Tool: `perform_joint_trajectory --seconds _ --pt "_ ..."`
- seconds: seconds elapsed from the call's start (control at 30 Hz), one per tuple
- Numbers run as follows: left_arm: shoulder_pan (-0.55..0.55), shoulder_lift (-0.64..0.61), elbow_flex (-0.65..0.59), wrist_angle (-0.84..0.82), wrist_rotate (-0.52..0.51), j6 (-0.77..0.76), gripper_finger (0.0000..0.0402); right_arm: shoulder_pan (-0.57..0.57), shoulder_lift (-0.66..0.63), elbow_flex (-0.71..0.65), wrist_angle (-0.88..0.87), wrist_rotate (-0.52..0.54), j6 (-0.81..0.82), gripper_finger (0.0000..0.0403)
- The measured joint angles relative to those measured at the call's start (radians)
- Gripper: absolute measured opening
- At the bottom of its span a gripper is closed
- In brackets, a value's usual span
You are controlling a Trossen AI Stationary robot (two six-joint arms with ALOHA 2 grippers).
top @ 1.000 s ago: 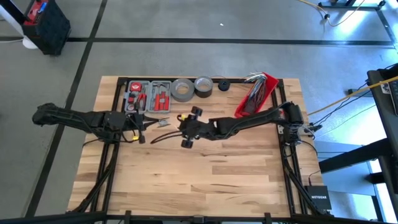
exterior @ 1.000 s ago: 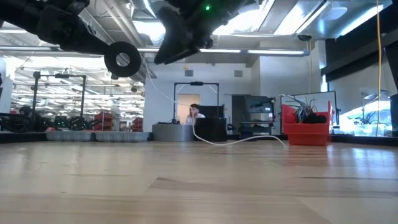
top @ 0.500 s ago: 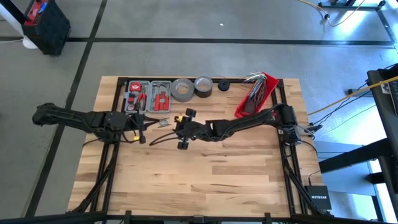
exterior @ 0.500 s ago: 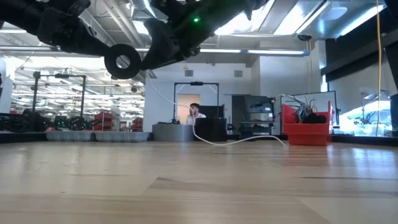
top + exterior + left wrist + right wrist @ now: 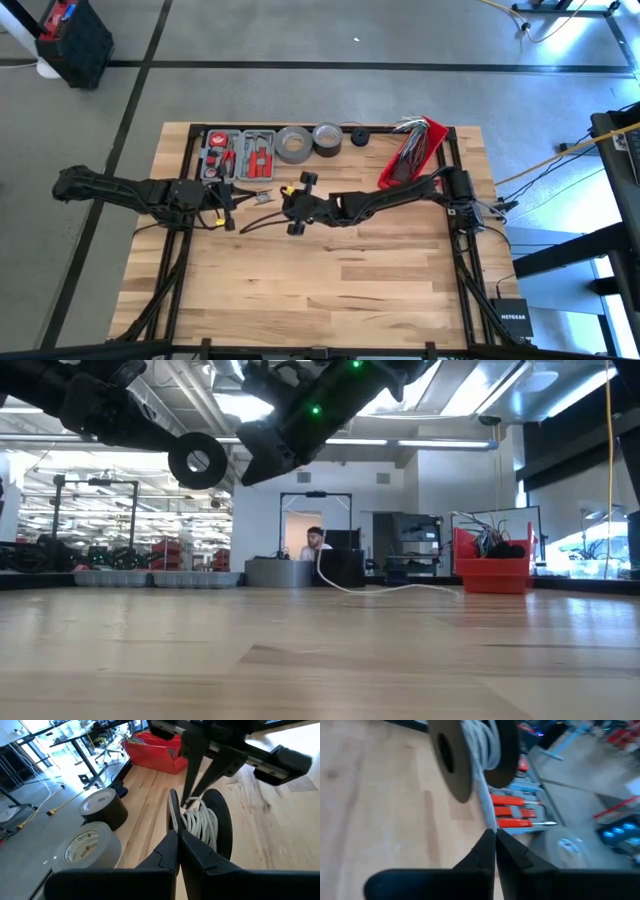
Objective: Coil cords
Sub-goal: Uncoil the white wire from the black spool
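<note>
Cord (image 5: 481, 785), white and thin, is partly wound on a black spool (image 5: 220, 825) held above the table by the left gripper (image 5: 176, 832), clenched on a spool flange. Right gripper (image 5: 495, 837) is pinched onto the cord just off the spool. Risk: a slack or slipping pinch would likely let turns spill over the flange; a hard pull could twist the spool in the left grip.
</note>
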Motion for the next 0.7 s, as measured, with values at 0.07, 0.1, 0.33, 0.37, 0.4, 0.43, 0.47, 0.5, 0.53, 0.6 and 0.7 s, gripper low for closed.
perform_joint_trajectory --seconds 0.07,0.1,0.33,0.37,0.4,0.43,0.47,0.5,0.53,0.6,0.7 --pt "0.000 0.000 0.000 0.000 0.000 -0.001 0.0004 0.013 -0.006 0.000 0.001 0.049 -0.008 0.0018" --pt "0.000 0.000 0.000 0.000 0.000 0.000 0.0004 0.018 -0.009 0.006 0.001 0.067 -0.010 0.0023" --pt "0.000 0.000 0.000 0.002 0.000 -0.006 0.0004 0.087 -0.016 0.091 0.035 -0.028 -0.083 0.0006" --pt "0.000 0.000 0.000 0.003 0.000 -0.013 0.0004 0.096 -0.016 0.090 0.044 -0.063 -0.087 0.0005" --pt "0.000 0.000 0.000 0.004 0.000 -0.023 0.0004 0.101 -0.015 0.090 0.048 -0.097 -0.089 0.0005" --pt "0.000 0.000 0.000 0.006 0.000 -0.027 0.0004 0.101 -0.015 0.090 0.048 -0.135 -0.090 0.0008" --pt "0.000 0.000 0.000 0.009 0.000 -0.032 0.0004 0.100 -0.015 0.090 0.038 -0.190 -0.094 0.0011" --pt "0.000 0.000 0.000 0.015 -0.001 -0.037 0.0004 0.099 -0.016 0.092 0.011 -0.250 -0.097 0.0013" --pt "0.000 0.000 0.000 0.021 0.000 -0.045 0.0004 0.098 -0.016 0.092 -0.031 -0.304 -0.098 0.0014" --pt "0.000 0.000 0.000 0.043 0.000 -0.051 0.0004 0.091 -0.015 0.090 -0.114 -0.348 -0.099 0.0014" --pt "0.000 -0.001 0.000 0.090 0.001 -0.079 0.0004 0.082 -0.014 0.090 -0.193 -0.300 -0.080 0.0009"
